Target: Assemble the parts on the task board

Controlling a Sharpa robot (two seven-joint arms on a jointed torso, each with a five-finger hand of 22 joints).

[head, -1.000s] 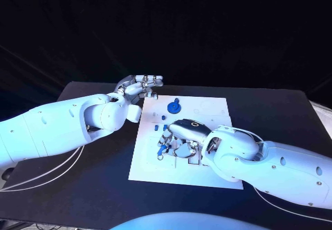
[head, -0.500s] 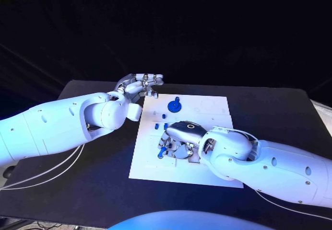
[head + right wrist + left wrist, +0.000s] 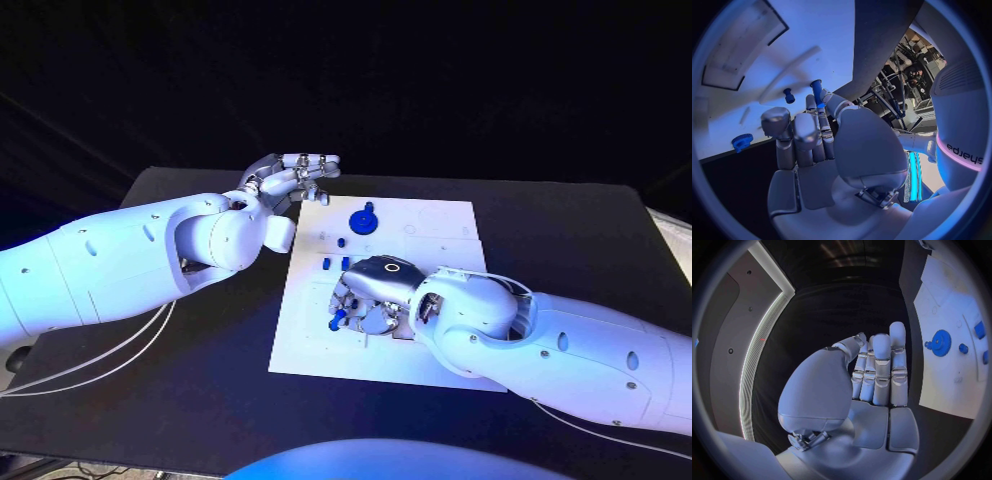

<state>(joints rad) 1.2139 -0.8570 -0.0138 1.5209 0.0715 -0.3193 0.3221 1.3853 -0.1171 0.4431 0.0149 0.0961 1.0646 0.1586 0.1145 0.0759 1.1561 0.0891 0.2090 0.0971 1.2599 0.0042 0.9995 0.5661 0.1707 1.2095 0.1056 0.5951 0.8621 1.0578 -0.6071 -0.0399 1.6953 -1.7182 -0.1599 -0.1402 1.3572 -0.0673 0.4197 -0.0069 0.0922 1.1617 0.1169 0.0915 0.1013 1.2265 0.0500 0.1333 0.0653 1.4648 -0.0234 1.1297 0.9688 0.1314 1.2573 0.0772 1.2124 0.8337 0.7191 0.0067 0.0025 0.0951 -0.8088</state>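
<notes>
The white task board point(image 3: 433, 225) lies in the middle of the black table. My right hand point(image 3: 371, 296) hovers low over the board's centre and pinches a small blue peg point(image 3: 817, 92) between thumb and fingertips; the peg point(image 3: 336, 318) sticks out at the hand's left side. A blue gear point(image 3: 362, 220) sits near the board's far edge, with small blue parts point(image 3: 336, 262) just in front of it. My left hand point(image 3: 296, 176) hangs off the board's far left corner, fingers straight and side by side, holding nothing point(image 3: 876, 370). The gear point(image 3: 940, 342) shows beside it.
The black table point(image 3: 202, 380) extends well beyond the board on both sides. A rectangular recess point(image 3: 739, 42) is cut into the board near my right hand. Another small blue peg point(image 3: 788, 95) stands on the board close to the held one.
My right forearm has shifted a little to the left over the board while its hand stays in place with the peg. The left hand has not moved.
</notes>
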